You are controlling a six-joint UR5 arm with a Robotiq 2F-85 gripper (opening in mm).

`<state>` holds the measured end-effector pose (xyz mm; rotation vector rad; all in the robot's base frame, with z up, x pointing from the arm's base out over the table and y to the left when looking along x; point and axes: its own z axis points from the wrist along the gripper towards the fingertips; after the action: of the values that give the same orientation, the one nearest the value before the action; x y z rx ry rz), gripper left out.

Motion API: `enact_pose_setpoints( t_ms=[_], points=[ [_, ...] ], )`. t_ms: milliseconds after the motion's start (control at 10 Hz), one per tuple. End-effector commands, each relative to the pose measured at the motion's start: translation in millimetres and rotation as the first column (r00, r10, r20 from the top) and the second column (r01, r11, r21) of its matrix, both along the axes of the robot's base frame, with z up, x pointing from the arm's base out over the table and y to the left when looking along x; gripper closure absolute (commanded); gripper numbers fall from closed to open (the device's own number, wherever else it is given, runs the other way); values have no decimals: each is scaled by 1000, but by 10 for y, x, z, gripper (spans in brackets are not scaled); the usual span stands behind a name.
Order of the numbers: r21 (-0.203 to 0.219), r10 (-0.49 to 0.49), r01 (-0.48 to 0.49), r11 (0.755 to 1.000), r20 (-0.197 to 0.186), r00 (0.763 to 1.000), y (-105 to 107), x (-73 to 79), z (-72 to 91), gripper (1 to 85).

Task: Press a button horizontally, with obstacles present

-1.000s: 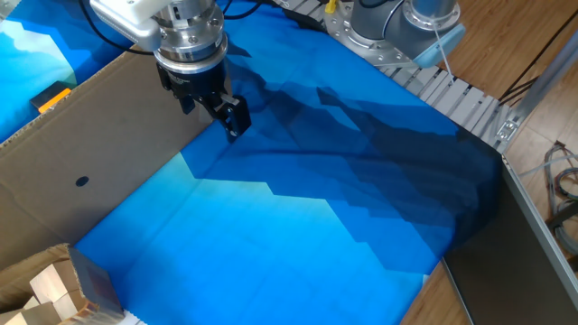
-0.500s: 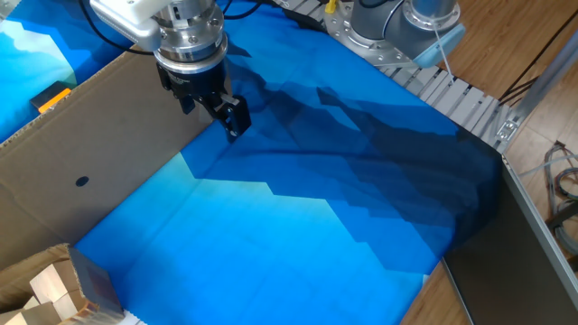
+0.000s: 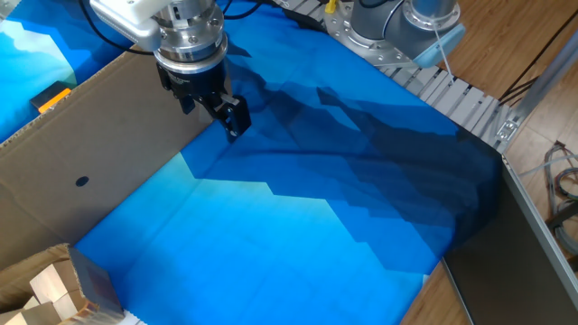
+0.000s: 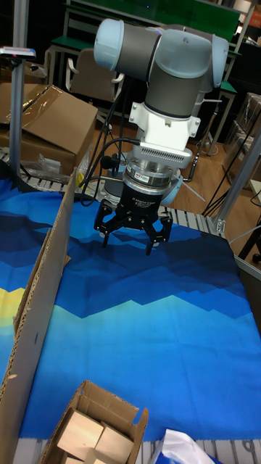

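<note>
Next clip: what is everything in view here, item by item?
cardboard sheet: one, brown, standing along the cloth's left edge, with one small dark hole
button: one, orange-yellow, behind the sheet, partly hidden
cloth: one, blue patterned, covering the table
wooden blocks: several, pale, near corner, inside the box
cardboard box: one, brown, open, near corner
arm: one, grey with blue caps, above the cloth
pincer: one, black, open, beside the sheet's far end
</note>
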<state>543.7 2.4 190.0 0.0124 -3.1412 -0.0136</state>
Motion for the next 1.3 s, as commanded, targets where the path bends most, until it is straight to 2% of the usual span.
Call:
enact_pose_setpoints(
  t_ms=[0, 800, 1100, 1200],
  points=[
    [76, -120, 110, 991, 154, 981, 180, 425, 37, 847],
    [68, -124, 114, 991, 150, 981, 178, 421, 37, 847],
    [63, -121, 113, 992, 143, 982, 142, 364, 14, 847],
    [61, -117, 110, 992, 133, 984, 119, 281, 8, 847]
  ],
)
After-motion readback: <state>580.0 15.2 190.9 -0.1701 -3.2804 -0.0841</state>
